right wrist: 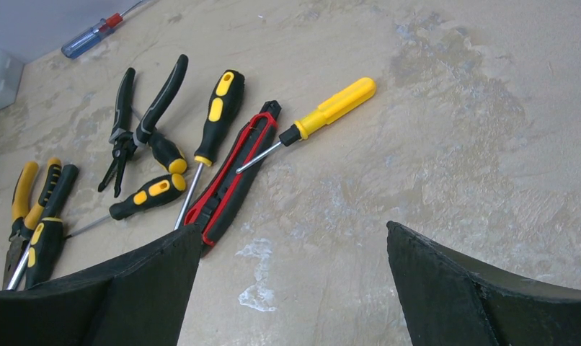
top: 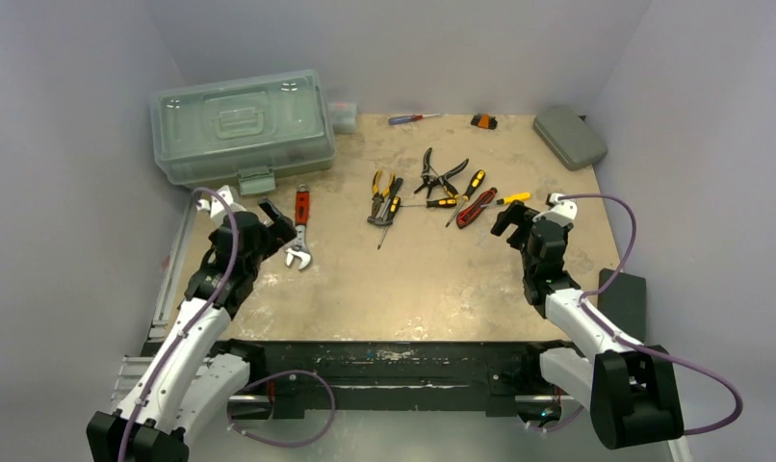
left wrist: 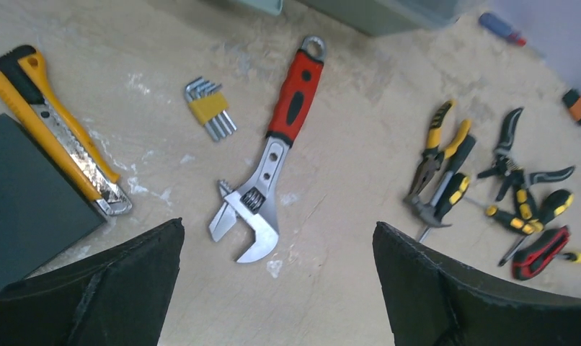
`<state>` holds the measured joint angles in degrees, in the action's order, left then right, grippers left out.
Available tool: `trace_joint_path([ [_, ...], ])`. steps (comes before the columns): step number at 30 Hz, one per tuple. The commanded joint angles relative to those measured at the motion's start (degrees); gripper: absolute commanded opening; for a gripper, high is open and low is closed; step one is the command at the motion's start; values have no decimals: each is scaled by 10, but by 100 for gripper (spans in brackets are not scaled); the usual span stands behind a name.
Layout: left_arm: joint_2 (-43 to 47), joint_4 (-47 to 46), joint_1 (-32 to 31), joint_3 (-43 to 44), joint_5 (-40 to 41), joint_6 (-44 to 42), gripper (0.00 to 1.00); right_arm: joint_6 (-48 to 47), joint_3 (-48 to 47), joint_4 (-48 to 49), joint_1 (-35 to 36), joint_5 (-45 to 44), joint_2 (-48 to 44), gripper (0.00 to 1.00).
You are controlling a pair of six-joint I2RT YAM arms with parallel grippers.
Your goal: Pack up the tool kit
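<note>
The closed toolbox (top: 242,125) sat at the table's (top: 442,279) far left, just beyond the left gripper (left wrist: 277,288), which was spread over the wrench (left wrist: 269,162). The right gripper (right wrist: 295,288), also spread, hung near the yellow screwdriver (right wrist: 331,108).

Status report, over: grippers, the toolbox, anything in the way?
Both open and empty: left gripper, right gripper. The toolbox at far left, lid down. Loose tools on the table. Closed lid in the way.
</note>
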<state>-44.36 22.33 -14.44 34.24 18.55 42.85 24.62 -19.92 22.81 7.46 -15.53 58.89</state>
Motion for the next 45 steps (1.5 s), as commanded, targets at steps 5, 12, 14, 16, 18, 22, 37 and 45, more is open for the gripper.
trace_joint_path([
  [5,-37,70,63,168,24,37,100,2,-13,14,0,3,2,99],
  [12,-116,126,114,332,59,-47,100,8,-5,24,1,17,-3,99],
  [14,-136,116,132,357,49,-64,100,9,-6,23,0,17,-2,99],
  [16,-167,128,144,391,60,-71,100,8,-8,22,1,18,0,99],
  [18,-209,162,144,438,67,-63,100,9,-8,24,1,20,0,99],
  [22,-264,135,163,468,52,-46,99,10,-7,24,0,20,-2,99],
  [37,-415,226,317,563,-41,153,97,11,-3,31,1,33,-2,99],
  [45,-449,157,378,516,-112,209,93,11,-20,31,1,42,28,99],
])
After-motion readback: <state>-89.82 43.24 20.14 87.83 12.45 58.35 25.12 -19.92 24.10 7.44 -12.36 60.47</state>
